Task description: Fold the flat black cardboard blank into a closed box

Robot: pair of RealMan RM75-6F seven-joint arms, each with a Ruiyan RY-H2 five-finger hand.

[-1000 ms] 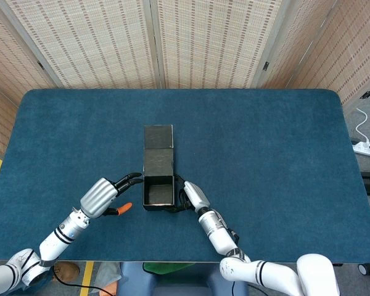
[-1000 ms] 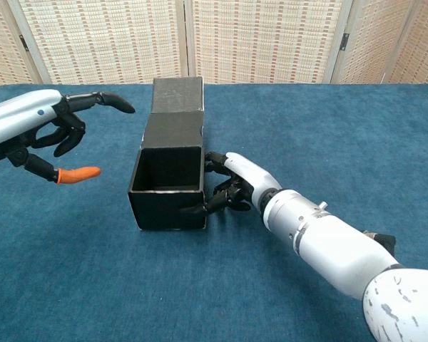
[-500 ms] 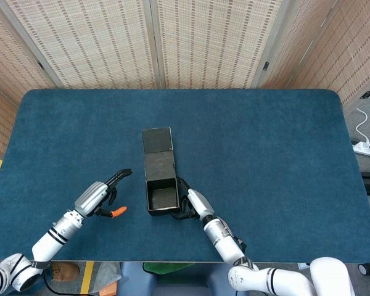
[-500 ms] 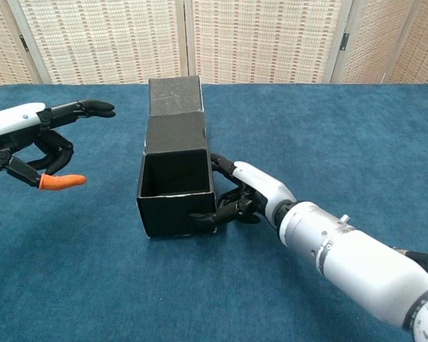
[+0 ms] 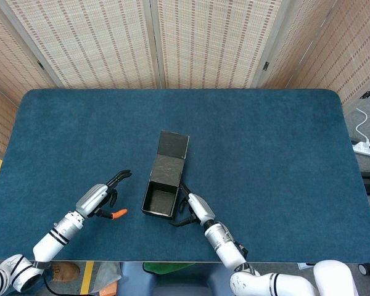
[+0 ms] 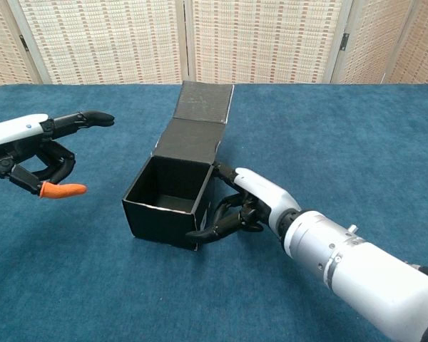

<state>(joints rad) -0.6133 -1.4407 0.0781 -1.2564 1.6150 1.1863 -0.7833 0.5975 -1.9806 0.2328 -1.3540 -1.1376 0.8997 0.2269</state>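
Box [image 6: 170, 201] yawed since half second ago: near end swung toward left hand [image 6: 30, 153], lid flap [image 6: 205, 103] now angled off to right. Right hand [image 6: 251, 205] moved with it, fingers curled on box's right wall, gripping. Left hand off box, well apart on its far side, holding nothing, fingers spread, orange-tipped thumb out. Box body formed, top open, lid lying flat beyond right hand: closing not started. Surroundings: blue table [image 5: 265, 154], woven screens [image 5: 203, 43] behind. No obstruction near lid; skew complicates left-hand reach.

left arm [image 6: 3, 135] cut off at frame edge, right hand [image 6: 253, 203] fingertips at box's right side
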